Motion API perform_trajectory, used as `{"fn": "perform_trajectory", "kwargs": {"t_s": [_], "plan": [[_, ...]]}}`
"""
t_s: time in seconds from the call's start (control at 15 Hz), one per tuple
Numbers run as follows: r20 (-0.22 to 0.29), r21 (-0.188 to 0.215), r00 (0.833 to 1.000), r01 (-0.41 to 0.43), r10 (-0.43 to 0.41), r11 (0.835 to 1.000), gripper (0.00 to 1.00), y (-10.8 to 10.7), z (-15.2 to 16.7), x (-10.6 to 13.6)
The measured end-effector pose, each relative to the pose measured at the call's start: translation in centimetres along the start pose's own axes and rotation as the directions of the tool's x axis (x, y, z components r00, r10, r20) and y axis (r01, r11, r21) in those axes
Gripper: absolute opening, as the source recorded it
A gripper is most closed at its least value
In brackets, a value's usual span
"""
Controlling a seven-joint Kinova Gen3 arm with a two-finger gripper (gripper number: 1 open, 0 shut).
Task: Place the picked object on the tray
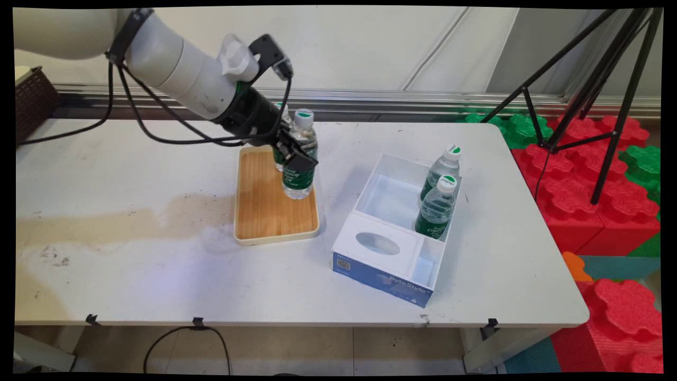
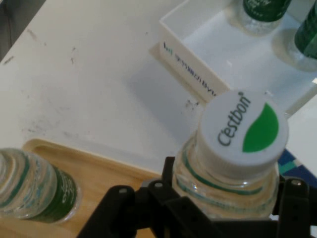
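Note:
My gripper is shut on a clear water bottle with a green label and a white-and-green cap. It stands upright over the far right part of a wooden tray; I cannot tell whether its base touches the wood. A second bottle stands on the tray just behind it, partly hidden by the hand, and appears at the lower left of the hand view. The black fingers clasp the bottle below its neck.
A white box with a blue front sits to the right of the tray, holding two bottles in its right corner. A brown basket stands far left. Tripod legs and red foam blocks lie beyond the table's right edge.

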Motion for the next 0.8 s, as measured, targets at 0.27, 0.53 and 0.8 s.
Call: {"fn": "perform_trajectory", "kwargs": {"t_s": [0.27,0.53,0.8], "plan": [[-0.011,-0.015,1.0,-0.018,0.018,1.0,0.0,-1.1,0.5,-2.4],[-0.023,-0.051,0.999,-0.043,0.042,0.998,0.0,-1.5,1.5,-5.1],[-0.044,-0.067,0.997,-0.063,0.06,0.996,0.0,-1.9,3.0,-6.6]]}}
